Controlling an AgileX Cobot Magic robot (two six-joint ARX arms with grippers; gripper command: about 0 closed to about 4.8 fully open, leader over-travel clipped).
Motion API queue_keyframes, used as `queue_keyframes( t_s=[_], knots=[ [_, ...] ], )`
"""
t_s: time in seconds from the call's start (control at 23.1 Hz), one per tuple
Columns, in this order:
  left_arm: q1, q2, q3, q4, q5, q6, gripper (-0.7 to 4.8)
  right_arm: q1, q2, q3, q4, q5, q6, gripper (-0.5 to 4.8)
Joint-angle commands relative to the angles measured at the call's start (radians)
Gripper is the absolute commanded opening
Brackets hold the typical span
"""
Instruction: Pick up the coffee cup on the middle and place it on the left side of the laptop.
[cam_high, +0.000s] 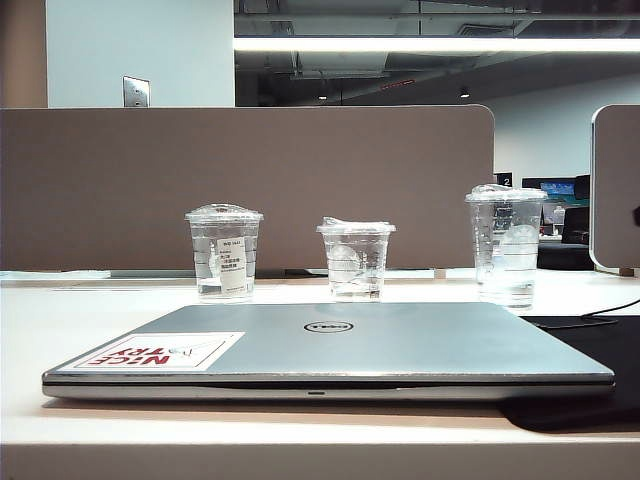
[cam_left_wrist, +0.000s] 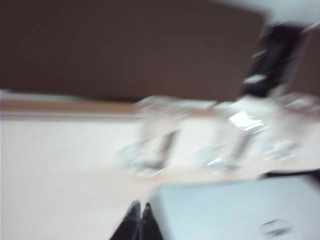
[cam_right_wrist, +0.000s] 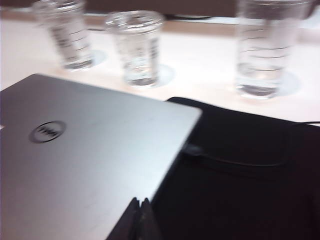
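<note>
In the exterior view the coffee cup (cam_high: 356, 260) is seen standing mid-row among 3 cups behind the closed laptop (cam_high: 330, 345), while in each wrist view the left gripper (cam_left_wrist: 139, 212) and right gripper (cam_right_wrist: 139, 207) are shown pinched together, empty, by the laptop's edge.

- Laptop (cam_high: 400, 345) lay closed on table (cam_high: 60, 330), red-and-white sticker (cam_high: 160, 351) on lid.
- Behind it, three clear cups in a row: labelled cup (cam_high: 224, 252), coffee cup (cam_high: 356, 260) in middle, taller cup (cam_high: 505, 245).
- Black mat (cam_high: 600, 360) beside laptop.
</note>
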Motion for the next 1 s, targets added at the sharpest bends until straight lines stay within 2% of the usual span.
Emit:
queue_keyframes(
  t_s=[0.04,0.17,0.22,0.3,0.43,0.52,0.56,0.65,0.69,0.78,0.82,0.91,1.0],
  knots=[
    [-0.001,0.013,0.017,0.132,0.077,-0.108,-0.05,0.045,0.016,-0.004,0.018,0.002,0.0,-0.05],
    [-0.002,0.114,0.064,0.127,0.154,-0.079,-0.05,0.071,0.019,-0.004,0.017,0.001,0.0,-0.05],
    [-0.015,0.2,0.102,0.145,0.174,-0.066,-0.05,0.082,0.019,-0.004,0.018,0.002,0.0,-0.05],
    [-0.057,0.341,0.16,0.209,0.179,-0.005,-0.05,0.087,0.019,-0.004,0.018,0.002,0.0,-0.05],
    [-0.173,0.667,0.293,0.291,0.214,0.153,0.07,0.094,0.019,-0.004,0.018,0.001,0.0,-0.05],
    [-0.225,0.812,0.346,0.328,0.214,0.18,0.61,0.094,0.019,-0.004,0.018,0.001,0.0,-0.05],
    [-0.267,0.956,0.396,0.374,0.214,0.211,1.13,0.094,0.019,-0.004,0.018,0.002,0.0,-0.05],
    [-0.312,1.155,0.473,0.436,0.214,0.25,1.54,0.094,0.018,-0.004,0.016,0.002,0.0,-0.05],
    [-0.318,1.225,0.504,0.452,0.214,0.257,1.6,0.093,0.018,-0.004,0.016,0.001,0.0,-0.05],
    [-0.319,1.397,0.58,0.498,0.217,0.257,2.2,0.093,0.018,-0.004,0.017,0.002,0.0,-0.05],
    [-0.322,1.495,0.624,0.534,0.225,0.252,2.85,0.093,0.018,-0.004,0.018,0.002,0.0,-0.05],
    [-0.325,1.613,0.69,0.561,0.222,0.237,3.75,0.093,0.018,-0.004,0.018,0.001,0.0,-0.05],
    [-0.343,1.724,0.758,0.566,0.214,0.227,3.87,0.092,0.018,-0.004,0.018,0.002,0.0,-0.05]
  ],
)
